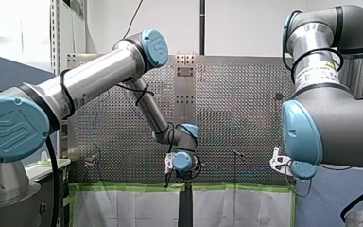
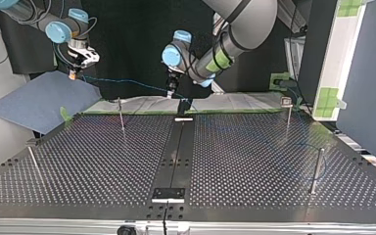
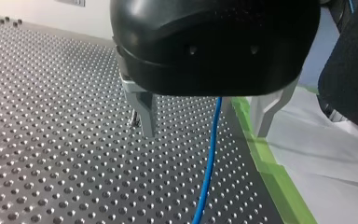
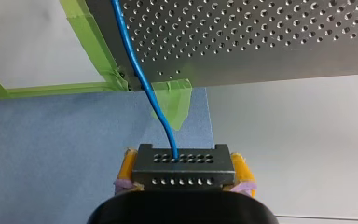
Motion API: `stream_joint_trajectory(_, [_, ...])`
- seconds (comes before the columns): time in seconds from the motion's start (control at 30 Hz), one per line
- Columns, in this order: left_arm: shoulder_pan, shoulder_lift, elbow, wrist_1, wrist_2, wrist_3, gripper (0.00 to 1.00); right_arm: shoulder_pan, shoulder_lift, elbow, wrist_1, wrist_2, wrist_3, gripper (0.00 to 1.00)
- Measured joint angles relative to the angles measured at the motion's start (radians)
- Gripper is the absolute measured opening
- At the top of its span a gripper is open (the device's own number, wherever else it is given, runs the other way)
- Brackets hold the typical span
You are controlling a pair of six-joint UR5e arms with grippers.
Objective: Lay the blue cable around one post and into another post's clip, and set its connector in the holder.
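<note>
**Front view.** My left arm (image 1: 99, 75) reaches in to the middle of the perforated table (image 1: 236, 99). My right arm (image 1: 331, 127) hangs at the view's right edge. Fingers and cable are too small to read here.

**Top view.** My right gripper (image 2: 73, 73) hangs off the table's far left corner, over a blue sheet (image 2: 39, 100). The blue cable (image 2: 127, 81) spans in the air from it, along the far edge, to my left gripper (image 2: 170, 92). A thin post (image 2: 121, 115) stands just under that span, between the two grippers. A dark block (image 2: 183, 105) at the far end of the centre strip is probably the holder and sits just beside my left gripper. Past there the cable is faint to trace.

**Left wrist view.** The metal fingers (image 3: 142, 109) stand spread, released. The cable hangs down between them, touching neither, and runs over the perforated table.

**Right wrist view.** The yellow pads (image 4: 127, 165) are clenched on the perforated metal connector (image 4: 182, 170). The cable leaves its face straight ahead, toward the table corner.

**Judgement.** The connector is in my right gripper, so its long axis points back at the table. My left is the nearer arm for guiding the span.
</note>
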Motion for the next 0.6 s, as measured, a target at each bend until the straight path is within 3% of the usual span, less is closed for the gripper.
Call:
stream_joint_trajectory(0.37, [0.01,0.0,0.001,-0.012,0.001,-0.001,1.0,-0.002,0.0,0.0,0.001,-0.001,-0.001,0.0])
stream_joint_trajectory(0.53, [0.011,0.0,0.001,-0.003,0.003,0.001,0.9,-0.002,0.0,0.0,0.002,-0.001,-0.001,0.0])
stream_joint_trajectory(0.6, [0.011,0.0,0.001,0.001,0.008,0.002,0.82,-0.002,0.0,0.001,0.002,0.0,-0.001,0.0])
